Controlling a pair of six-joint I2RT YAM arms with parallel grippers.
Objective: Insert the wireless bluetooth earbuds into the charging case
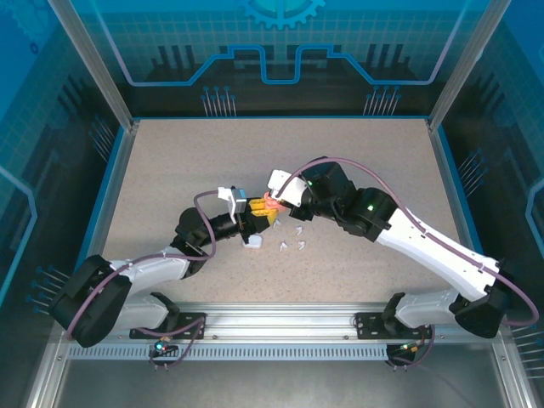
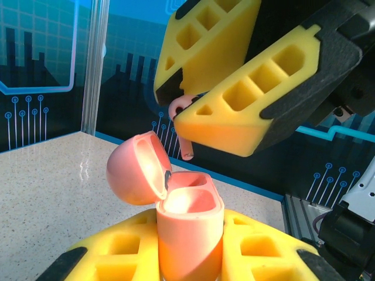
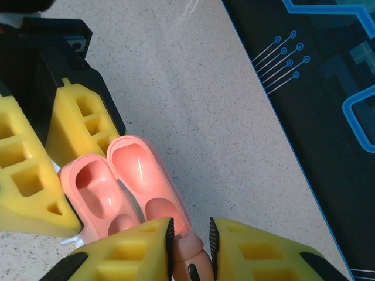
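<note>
We see two white robot arms reaching inward over a speckled beige table [image 1: 170, 170], elbows bent, their wrists meeting near its centre.

The left gripper [image 1: 253, 218] has blocky yellow foam-like fingers with square cut-outs and black backing. Its jaws are clamped on the lower half of a charging case [image 2: 188, 228]. The case is smooth, glossy salmon-pink plastic, rounded like a pebble, and it stands upright. Its domed lid [image 2: 137, 170] is hinged open toward 10 o'clock in the left wrist view, and the hollow inside has moulded wells.

The right gripper [image 1: 274, 204] comes in from 3 o'clock, its wrist tipped downward, with the same yellow fingers. They are nearly closed, pinching a salmon-pink earbud [image 2: 183, 106]. This is a tiny rounded piece whose short stem hangs down. It sits at 12 o'clock above the open case, close to it but apart. From the right wrist view, the earbud is gripped between black finger pads [image 3: 170, 237], with the open case just beyond at 11 o'clock.

In the overhead view, four white earbuds [image 1: 299, 229] [image 1: 284, 247] [image 1: 302, 246] lie loose on the table at about 4 o'clock from the grippers. A small white pebble-shaped object [image 1: 255, 242] rests at 6 o'clock, just below the left gripper.
</note>
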